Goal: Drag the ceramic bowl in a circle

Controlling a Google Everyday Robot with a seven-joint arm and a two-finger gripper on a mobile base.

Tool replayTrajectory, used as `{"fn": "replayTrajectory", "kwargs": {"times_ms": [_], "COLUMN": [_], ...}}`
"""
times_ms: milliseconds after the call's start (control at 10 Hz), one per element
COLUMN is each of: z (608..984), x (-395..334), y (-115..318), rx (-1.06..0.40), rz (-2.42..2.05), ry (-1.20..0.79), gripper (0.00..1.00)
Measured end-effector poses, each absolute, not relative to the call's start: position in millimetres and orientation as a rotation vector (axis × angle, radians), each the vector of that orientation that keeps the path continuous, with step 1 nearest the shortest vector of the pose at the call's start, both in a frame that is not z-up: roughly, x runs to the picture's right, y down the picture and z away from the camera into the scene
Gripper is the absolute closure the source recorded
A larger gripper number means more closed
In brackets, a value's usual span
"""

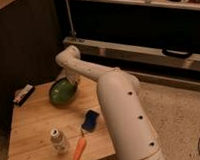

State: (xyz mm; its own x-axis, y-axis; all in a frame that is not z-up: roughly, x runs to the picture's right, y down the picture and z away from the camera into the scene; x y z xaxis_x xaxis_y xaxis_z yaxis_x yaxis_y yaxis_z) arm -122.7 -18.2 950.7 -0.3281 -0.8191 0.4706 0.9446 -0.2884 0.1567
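At the far rim of the ceramic bowl [62, 91], the closed end effector [71, 79] could slip off, stalling the circle

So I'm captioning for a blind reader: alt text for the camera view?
A white robot arm reaches over a wooden table, its gripper shut at the green bowl. Nearer lie a bottle, carrot and blue object.
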Motion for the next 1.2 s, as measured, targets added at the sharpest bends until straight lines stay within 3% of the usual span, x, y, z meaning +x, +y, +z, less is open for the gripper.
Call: {"fn": "replayTrajectory", "kwargs": {"times_ms": [600,1200], "z": [889,800], "x": [-9,-47], "y": [47,129], "rx": [-0.453,-0.427], "rz": [-1.828,-1.983], "ry": [-0.404,-0.520], "gripper": [0.86,0.86]}}
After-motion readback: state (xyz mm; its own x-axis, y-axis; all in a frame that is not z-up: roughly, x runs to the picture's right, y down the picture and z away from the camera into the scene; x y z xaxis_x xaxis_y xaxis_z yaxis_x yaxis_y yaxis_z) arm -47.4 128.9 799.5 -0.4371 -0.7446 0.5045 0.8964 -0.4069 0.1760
